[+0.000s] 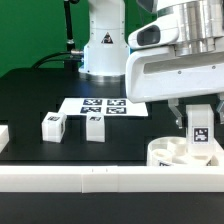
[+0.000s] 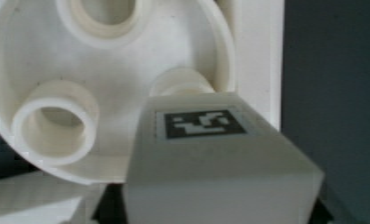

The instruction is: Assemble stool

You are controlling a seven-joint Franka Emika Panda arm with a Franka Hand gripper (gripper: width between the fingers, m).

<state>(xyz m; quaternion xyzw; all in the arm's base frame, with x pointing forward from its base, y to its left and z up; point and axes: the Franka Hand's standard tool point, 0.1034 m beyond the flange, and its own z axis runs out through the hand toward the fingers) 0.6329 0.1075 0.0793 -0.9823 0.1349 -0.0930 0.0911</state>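
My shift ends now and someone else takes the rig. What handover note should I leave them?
Gripper: shut on a tagged leg, held upright over the seat disc at the exterior view's right. Whether it is already seated cannot be told. A loose leg and a second loose leg stand on the table near the marker board. Done: no leg visibly fixed. Left: seat this leg, then fit the others.

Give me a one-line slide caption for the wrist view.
Claw holding a tagged white leg over the round seat and its open sockets.
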